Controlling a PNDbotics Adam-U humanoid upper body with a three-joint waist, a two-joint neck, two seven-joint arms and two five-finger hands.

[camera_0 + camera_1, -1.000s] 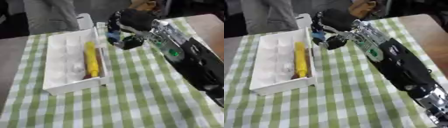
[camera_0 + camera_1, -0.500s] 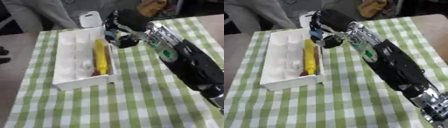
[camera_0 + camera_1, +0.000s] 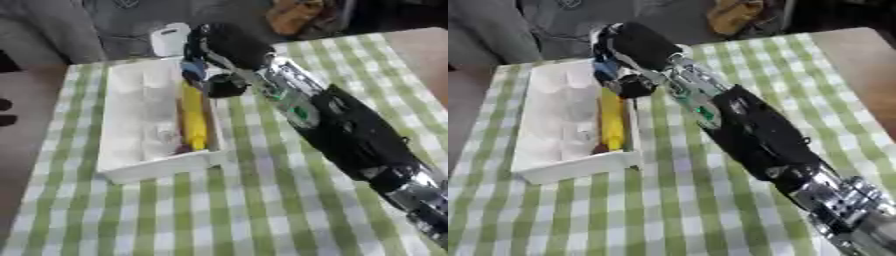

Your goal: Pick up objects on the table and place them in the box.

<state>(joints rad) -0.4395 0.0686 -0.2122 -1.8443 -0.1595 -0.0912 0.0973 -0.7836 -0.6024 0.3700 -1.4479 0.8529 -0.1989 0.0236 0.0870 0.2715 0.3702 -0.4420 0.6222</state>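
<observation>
1. The right hand (image 3: 219,55) reaches over the far right corner of the box (image 3: 131,117), its arm (image 3: 350,130) running back across the desk (image 3: 262,210) to the lower right.
2. Its fingers (image 3: 194,62) are curled, and a small blue thing (image 3: 192,70) shows among them; the thumb (image 3: 226,86) bends in just below it. What the blue thing is cannot be made out.
3. The fingers are above the box's right-hand compartment, at its far end.
4. Just below the fingers a yellow stick (image 3: 193,117) lies lengthwise in that compartment, its near end close to a dark bit (image 3: 182,148) at the box's near wall.
5. A pale lump (image 3: 164,136) sits in the box to the left of the stick.
6. Beyond the fingers, off the box's far edge, stands a white container (image 3: 168,39).
7. The desk wears a green-and-white checked cloth (image 3: 227,200).
8. The left hand shows only as dark fingertips at the left edge of the left eye view.
</observation>
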